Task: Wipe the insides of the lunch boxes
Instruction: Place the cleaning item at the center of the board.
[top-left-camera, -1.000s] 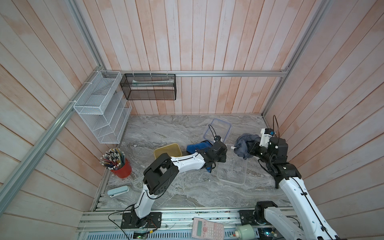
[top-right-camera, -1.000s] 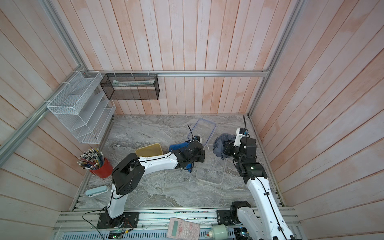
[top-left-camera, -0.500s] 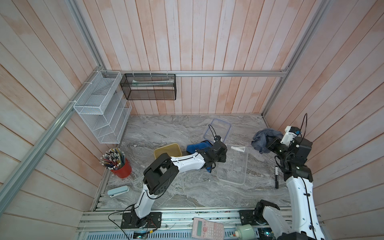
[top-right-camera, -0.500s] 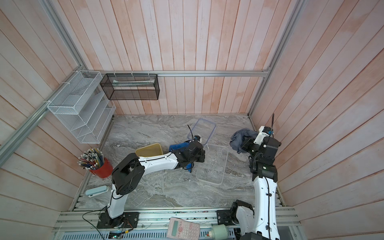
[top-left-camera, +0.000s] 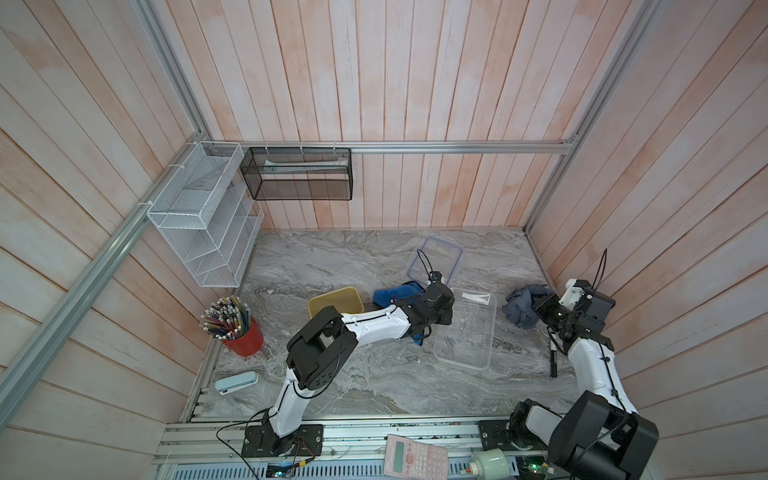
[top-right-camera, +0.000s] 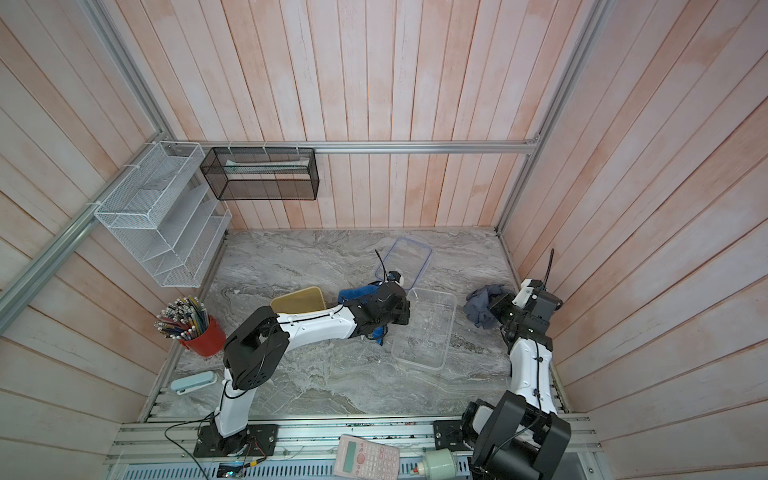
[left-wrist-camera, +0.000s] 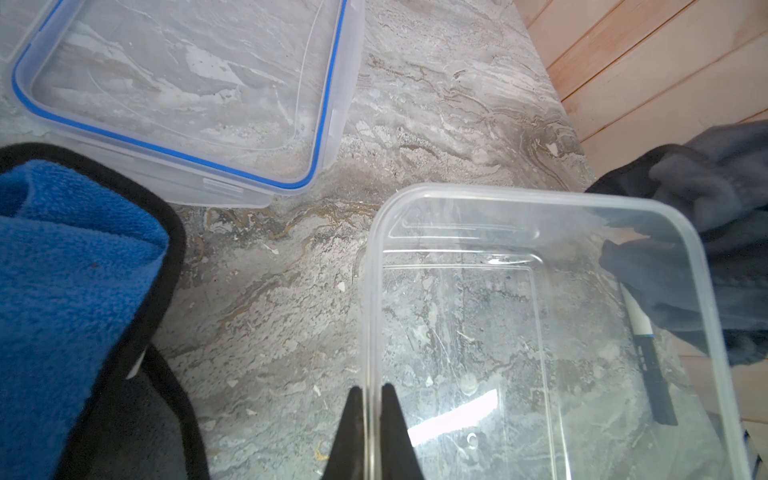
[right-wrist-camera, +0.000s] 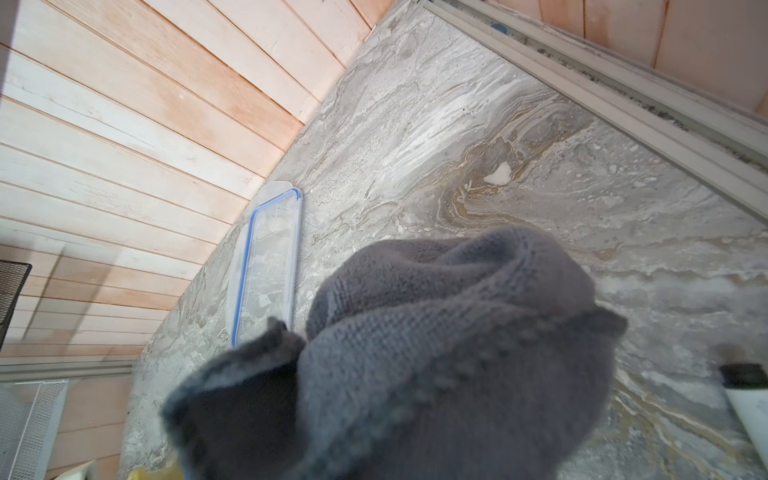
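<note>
Left gripper (left-wrist-camera: 372, 432) pinches the thin rim of the clear, round-cornered box (left-wrist-camera: 519, 193); right gripper (top-left-camera: 540, 310) clamps the bunched, fuzzy grey cloth (right-wrist-camera: 436, 353) just beside it.

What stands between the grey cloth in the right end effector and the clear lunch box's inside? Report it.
Nothing visible. The clear lunch box lies open, its lid apart; the right end effector holds the grey cloth beside it. The left end effector pinches its opposite wall.
</note>
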